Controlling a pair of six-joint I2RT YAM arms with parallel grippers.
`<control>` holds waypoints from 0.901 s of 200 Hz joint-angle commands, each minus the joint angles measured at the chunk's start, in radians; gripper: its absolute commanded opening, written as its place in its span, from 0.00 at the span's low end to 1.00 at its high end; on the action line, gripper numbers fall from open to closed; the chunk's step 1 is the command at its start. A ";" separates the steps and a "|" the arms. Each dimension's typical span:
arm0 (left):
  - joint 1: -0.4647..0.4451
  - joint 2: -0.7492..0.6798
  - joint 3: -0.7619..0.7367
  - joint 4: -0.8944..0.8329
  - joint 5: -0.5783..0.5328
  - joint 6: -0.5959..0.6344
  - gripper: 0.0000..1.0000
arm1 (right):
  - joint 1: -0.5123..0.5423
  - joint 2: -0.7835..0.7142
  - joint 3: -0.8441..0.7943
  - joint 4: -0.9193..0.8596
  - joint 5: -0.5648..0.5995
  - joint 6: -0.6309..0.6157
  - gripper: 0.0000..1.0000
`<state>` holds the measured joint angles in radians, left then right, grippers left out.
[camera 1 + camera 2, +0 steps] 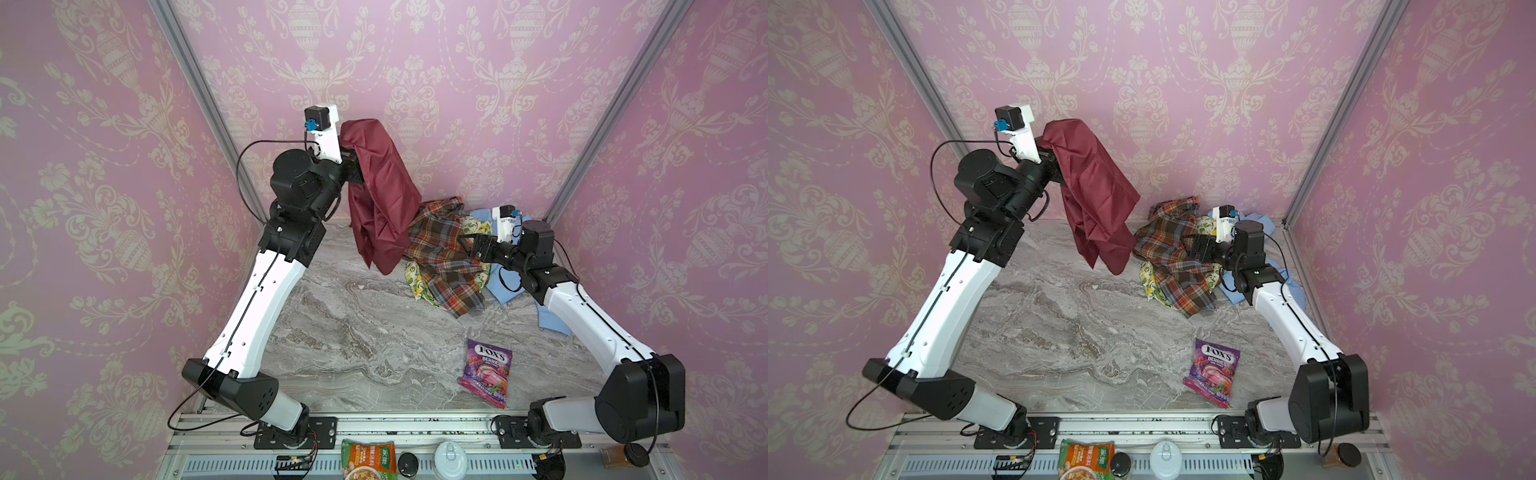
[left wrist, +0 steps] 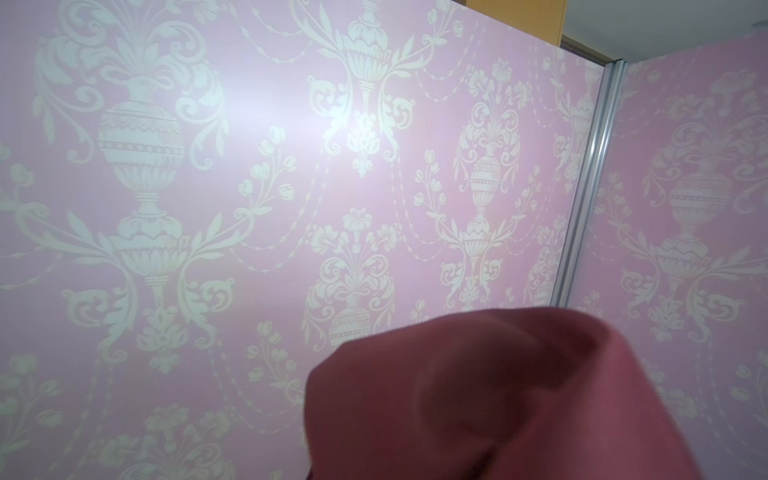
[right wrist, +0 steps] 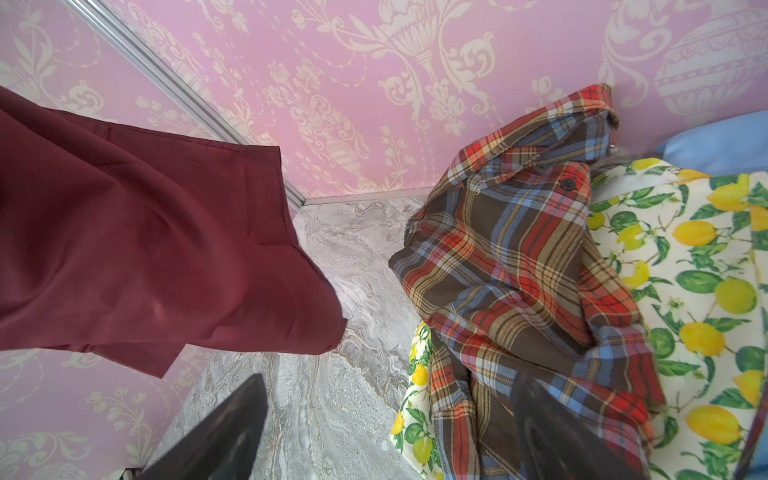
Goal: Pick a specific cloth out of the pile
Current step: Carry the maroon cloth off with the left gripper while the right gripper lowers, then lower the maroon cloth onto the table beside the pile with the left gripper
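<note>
Cloth (image 1: 382, 195) hangs from L pincer (image 1: 355, 168), clamped on it, above table (image 1: 353, 332). R pincer (image 1: 468, 245) apart, over pile (image 1: 444, 266) nr far-right corner.

cloth (image 1: 382, 191): plain maroon, hanging aloft | pile (image 1: 440, 257): heaped, far right

The left arm stands high with its elbow bent; the left gripper (image 1: 353, 168) is clamped on the cloth (image 1: 382, 187). The right arm extends low; the right gripper (image 1: 468, 245) has its jaws spread wide.
</note>
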<state>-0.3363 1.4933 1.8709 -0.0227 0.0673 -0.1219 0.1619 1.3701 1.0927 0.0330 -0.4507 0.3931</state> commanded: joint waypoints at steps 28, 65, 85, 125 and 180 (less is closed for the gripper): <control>0.026 -0.162 -0.093 -0.072 -0.144 0.041 0.00 | 0.058 -0.002 -0.032 0.077 0.030 -0.035 0.92; 0.025 -0.299 -0.210 -0.148 -0.264 0.051 0.00 | 0.091 -0.007 -0.052 0.104 0.032 -0.033 0.93; 0.025 -0.357 -0.238 -0.224 -0.314 0.062 0.00 | 0.101 0.001 -0.059 0.122 0.022 -0.019 0.92; 0.025 -0.440 -0.306 -0.324 -0.404 0.044 0.00 | 0.126 0.019 -0.083 0.188 0.003 0.011 0.92; 0.136 -0.277 -0.442 -0.263 -0.481 0.042 0.00 | 0.128 0.066 -0.103 0.233 -0.001 0.024 0.92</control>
<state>-0.2810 1.1023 1.4723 -0.3061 -0.3756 -0.0757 0.2840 1.4113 1.0065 0.2222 -0.4328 0.3958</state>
